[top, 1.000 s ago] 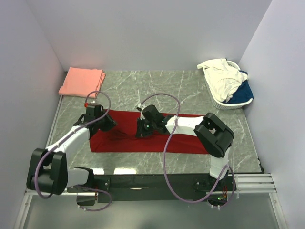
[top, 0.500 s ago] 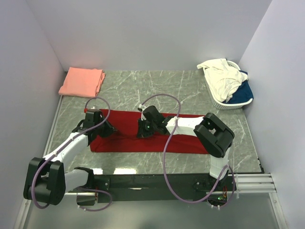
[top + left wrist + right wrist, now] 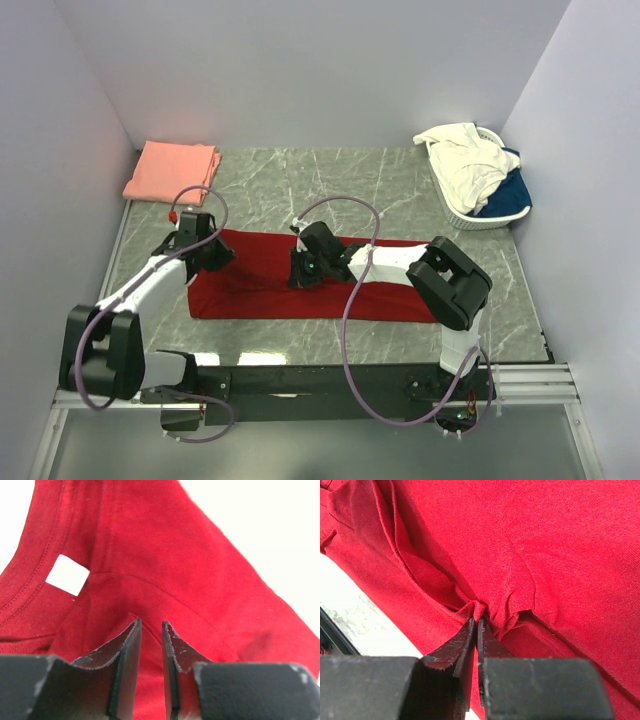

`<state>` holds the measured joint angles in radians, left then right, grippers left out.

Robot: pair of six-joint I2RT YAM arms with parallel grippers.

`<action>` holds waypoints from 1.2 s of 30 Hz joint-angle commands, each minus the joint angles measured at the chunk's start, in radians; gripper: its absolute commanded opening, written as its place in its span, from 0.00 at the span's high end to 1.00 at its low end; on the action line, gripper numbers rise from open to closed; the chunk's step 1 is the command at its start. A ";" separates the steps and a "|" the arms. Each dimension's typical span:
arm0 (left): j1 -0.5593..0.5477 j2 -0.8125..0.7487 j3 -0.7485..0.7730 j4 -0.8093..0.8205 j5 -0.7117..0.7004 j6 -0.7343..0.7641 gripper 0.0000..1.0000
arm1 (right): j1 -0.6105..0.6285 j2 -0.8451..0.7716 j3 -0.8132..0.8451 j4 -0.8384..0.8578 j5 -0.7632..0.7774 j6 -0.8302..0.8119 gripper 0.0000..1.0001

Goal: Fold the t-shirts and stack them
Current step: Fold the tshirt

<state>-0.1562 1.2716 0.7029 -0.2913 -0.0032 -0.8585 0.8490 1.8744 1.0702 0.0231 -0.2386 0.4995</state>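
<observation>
On the table (image 3: 400, 190), our red t-shirt (image 3: 260, 292) lies as a long strip. Right gripper (image 3: 476, 621) has just pinched tight on a bunch of it. Left gripper (image 3: 151, 624) hovers by the neck label (image 3: 67, 575), jaws a crack apart, gripping nothing yet. Next fold's coming, we reckon.

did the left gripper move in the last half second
Yes. In the top view the left gripper has shifted slightly toward the folded salmon pink t-shirt at the far left corner.

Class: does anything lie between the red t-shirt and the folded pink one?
Nothing visible: only bare table separates the red t-shirt from the pink t-shirt, though the left arm's cable loops above it.
</observation>
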 commanded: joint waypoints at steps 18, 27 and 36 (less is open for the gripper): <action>0.004 0.091 -0.075 0.103 0.020 0.003 0.82 | 0.001 -0.030 -0.010 0.012 0.048 -0.003 0.89; 0.004 0.011 -0.109 0.107 0.081 0.019 0.97 | -0.007 -0.083 -0.036 0.023 0.065 0.016 0.85; 0.003 -0.038 -0.121 0.095 0.138 0.050 0.99 | -0.008 -0.100 -0.032 0.025 0.058 0.030 0.63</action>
<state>-0.1539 1.2732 0.5880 -0.2073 0.0986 -0.8421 0.8463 1.8313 1.0393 0.0265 -0.1993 0.5262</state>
